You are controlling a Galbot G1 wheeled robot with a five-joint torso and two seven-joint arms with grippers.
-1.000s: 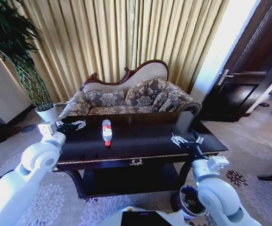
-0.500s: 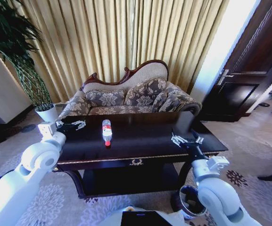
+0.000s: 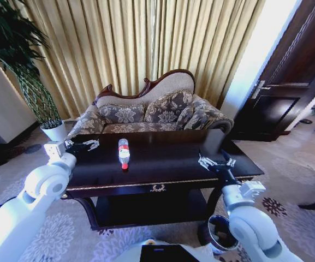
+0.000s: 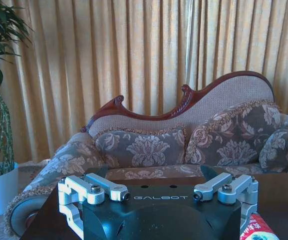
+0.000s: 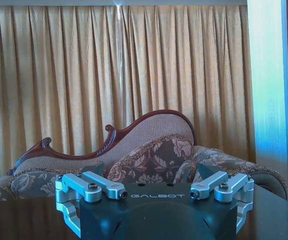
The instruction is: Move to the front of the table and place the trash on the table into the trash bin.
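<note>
You are facing the table [image 3: 168, 158], a large dark glossy one, with a patterned sofa [image 3: 152, 112] and gold curtains [image 3: 146, 43] behind it. Both arms are held out over the tabletop. The left gripper [image 3: 83, 146] hovers above the table's left end with its fingers spread and empty. The right gripper [image 3: 216, 162] hovers above the right end, also spread and empty. The bin [image 3: 220, 232], small and black, stands on the carpet below and behind the right gripper, beside that arm. The bottle [image 3: 124, 153] lies on its side between the grippers, nearer the left one, red cap toward you. It looks light, smooth and likely to roll; grip it across the labelled middle, not the cap.
</note>
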